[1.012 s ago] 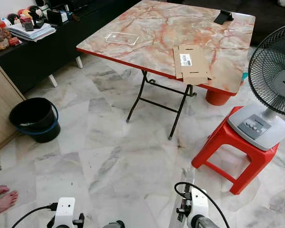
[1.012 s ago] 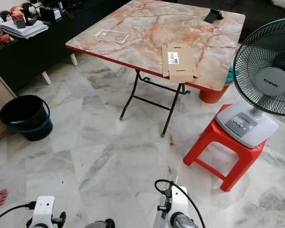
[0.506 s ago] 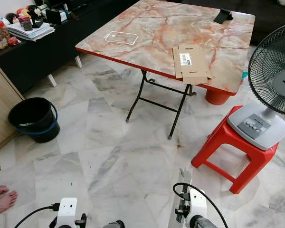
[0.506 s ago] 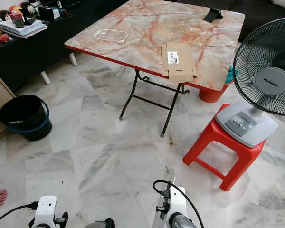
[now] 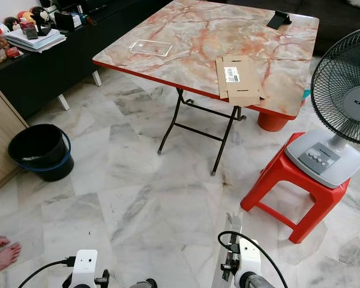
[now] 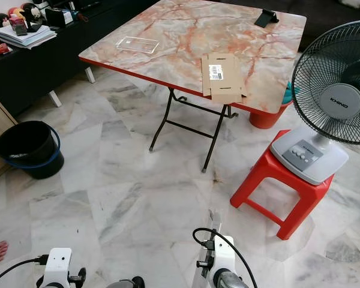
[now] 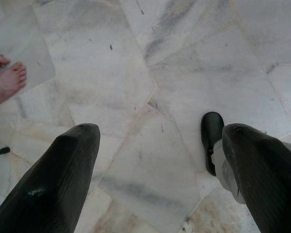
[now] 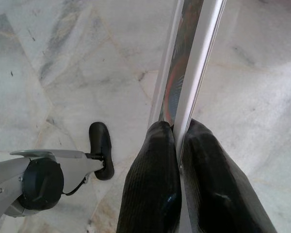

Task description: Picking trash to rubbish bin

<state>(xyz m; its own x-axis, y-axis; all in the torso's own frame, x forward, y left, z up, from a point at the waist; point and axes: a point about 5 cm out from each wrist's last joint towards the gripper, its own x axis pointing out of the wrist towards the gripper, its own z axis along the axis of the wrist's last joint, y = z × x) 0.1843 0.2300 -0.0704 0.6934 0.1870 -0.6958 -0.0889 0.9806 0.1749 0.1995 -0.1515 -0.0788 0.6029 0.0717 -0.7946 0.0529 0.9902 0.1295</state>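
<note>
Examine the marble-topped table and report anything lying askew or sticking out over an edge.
The flattened cardboard box lies on the table with its near end jutting past the red front edge. The clear plastic tray sits fully on top.

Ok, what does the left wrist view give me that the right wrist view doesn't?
Left wrist view: the left pincer, open and holding nothing, and a person's bare foot off to one side. Right wrist view: the right pincer shut on a thin clear sheet, seen edge-on. Both: the marble floor below.
</note>
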